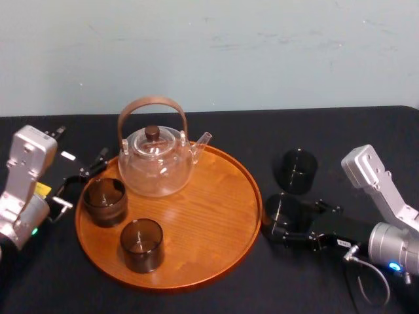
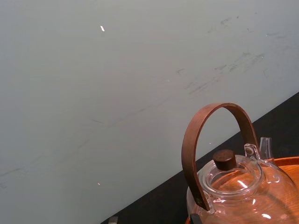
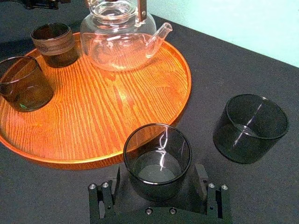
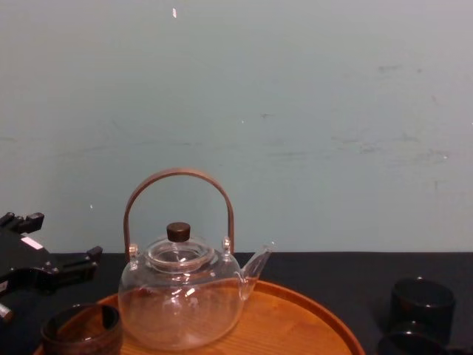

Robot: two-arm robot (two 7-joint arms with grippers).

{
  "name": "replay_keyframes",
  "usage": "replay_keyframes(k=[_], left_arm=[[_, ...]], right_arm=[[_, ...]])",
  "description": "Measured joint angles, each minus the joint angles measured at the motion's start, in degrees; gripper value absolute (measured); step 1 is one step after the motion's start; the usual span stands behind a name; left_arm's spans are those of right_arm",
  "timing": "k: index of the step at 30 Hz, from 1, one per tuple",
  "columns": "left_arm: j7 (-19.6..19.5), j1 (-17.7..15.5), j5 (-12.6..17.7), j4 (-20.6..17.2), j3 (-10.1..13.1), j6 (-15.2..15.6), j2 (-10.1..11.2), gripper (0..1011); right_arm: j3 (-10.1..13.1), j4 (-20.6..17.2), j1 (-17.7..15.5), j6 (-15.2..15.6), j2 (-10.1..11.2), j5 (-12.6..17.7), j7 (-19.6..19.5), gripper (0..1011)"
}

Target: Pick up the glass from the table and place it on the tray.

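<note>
— Which one is it after?

— The short smoky dark glass [image 1: 281, 209] standing upright on the flat matte black table [image 1: 262, 291]. It is just beside the right-hand rim of the large round orange-brown wooden tray [image 1: 209, 216].

— And the right gripper [image 3: 159, 177]?

— It's low over the table, reaching in from the right and set around that smoky dark glass. It is not squeezing the glass, only bracketing it.

— There's another one near it.

— Yes, a second smoky glass [image 1: 298, 170] of the same kind. It sits a little farther back on the table, apart from the first and from the tray.

— What's on the tray?

— A clear glass teapot [image 1: 157, 167] with a bent brown handle and a dark knob on its lid stands toward the back left. In front of it are a brown-banded dark glass [image 1: 105, 201] near the left rim and a plain dark glass [image 1: 141, 244] nearer the front.

— The left gripper [image 1: 84, 178]?

— It's beside the tray's left edge, close to the brown-banded dark glass, spread wide and holding nothing.
</note>
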Motion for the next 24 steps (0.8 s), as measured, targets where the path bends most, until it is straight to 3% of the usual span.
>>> replay_keyframes(k=[24], left_arm=[[0.0, 0.0, 0.0, 0.0, 0.0, 0.0, 0.0, 1001]], right_arm=[[-3.4, 3.7, 4.9, 1.1, -1.4, 0.6, -0.1, 1002]])
